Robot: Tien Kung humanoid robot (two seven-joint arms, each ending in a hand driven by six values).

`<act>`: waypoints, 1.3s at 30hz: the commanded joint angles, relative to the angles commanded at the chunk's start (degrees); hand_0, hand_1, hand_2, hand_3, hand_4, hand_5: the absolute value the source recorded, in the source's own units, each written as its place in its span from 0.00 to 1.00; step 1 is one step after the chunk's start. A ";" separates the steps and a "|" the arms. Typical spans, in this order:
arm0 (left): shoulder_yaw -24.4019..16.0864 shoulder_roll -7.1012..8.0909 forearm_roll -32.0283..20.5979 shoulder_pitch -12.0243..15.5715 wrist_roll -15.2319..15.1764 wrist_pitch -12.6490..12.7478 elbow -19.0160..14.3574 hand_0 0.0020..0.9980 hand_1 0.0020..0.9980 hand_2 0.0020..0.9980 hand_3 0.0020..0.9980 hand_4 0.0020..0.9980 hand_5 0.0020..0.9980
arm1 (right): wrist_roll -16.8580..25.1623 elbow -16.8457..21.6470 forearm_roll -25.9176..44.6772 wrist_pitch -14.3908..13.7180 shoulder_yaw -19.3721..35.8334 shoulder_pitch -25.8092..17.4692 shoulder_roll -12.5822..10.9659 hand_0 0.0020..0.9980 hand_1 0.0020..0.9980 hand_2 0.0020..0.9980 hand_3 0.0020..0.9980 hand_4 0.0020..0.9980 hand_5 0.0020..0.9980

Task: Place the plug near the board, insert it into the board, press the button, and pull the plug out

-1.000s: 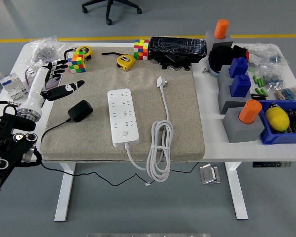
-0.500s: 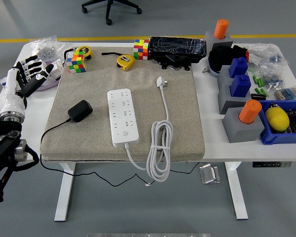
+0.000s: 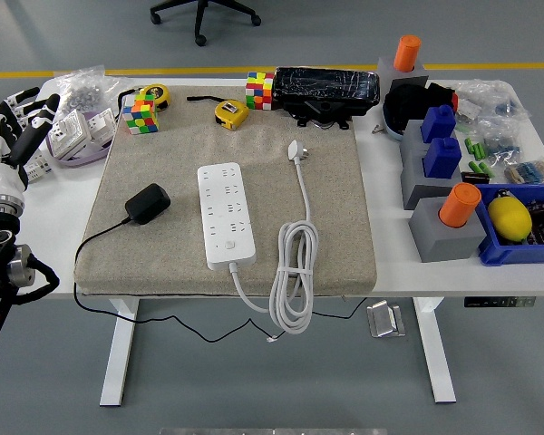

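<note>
Lying left of centre on the beige mat (image 3: 335, 217): black plug (image 3: 148, 203), long axis diagonal, lower left to upper right, its cord trailing off lower left. Just right of it, mid-frame: white board (image 3: 226, 215), long axis up-down, button (image 3: 223, 245) towards the lower end. Far left edge: my left hand (image 3: 9, 127), fingers loosely spread, holding nothing, well apart from the plug. My right hand, only a fingertip visible, at the lower right edge. Step in hand, by my reckoning: the first, plug not yet grasped. Next move calls for reaching rightward and closing on the plug body.
</note>
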 joint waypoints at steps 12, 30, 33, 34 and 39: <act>0.12 1.18 -0.06 0.17 0.44 -0.35 -2.14 0.59 0.65 0.67 0.71 0.88 0.48 | 0.12 0.61 -1.37 -0.13 2.10 -0.28 -0.01 0.62 0.68 0.65 0.56 0.98 0.58; 2.33 2.01 0.19 0.87 1.59 -0.95 -2.86 0.59 0.65 0.67 0.71 0.88 0.48 | -0.04 1.50 -2.44 -0.04 3.14 -1.20 0.70 0.62 0.68 0.65 0.56 0.98 0.58; 2.67 2.11 0.28 1.11 1.83 -1.02 -2.83 0.60 0.65 0.67 0.71 0.88 0.48 | -0.01 1.51 -2.43 -0.05 2.97 -1.43 0.70 0.62 0.68 0.65 0.56 0.97 0.58; 2.76 2.15 0.31 1.13 1.97 -1.06 -2.81 0.60 0.65 0.67 0.71 0.88 0.48 | 0.00 1.48 -2.43 -0.06 2.94 -1.49 0.70 0.62 0.68 0.65 0.56 0.97 0.58; 3.08 2.37 0.38 1.41 2.13 -1.12 -2.80 0.60 0.65 0.67 0.71 0.87 0.48 | -0.01 1.22 -2.38 -0.03 2.68 -1.82 0.88 0.62 0.68 0.65 0.56 0.97 0.58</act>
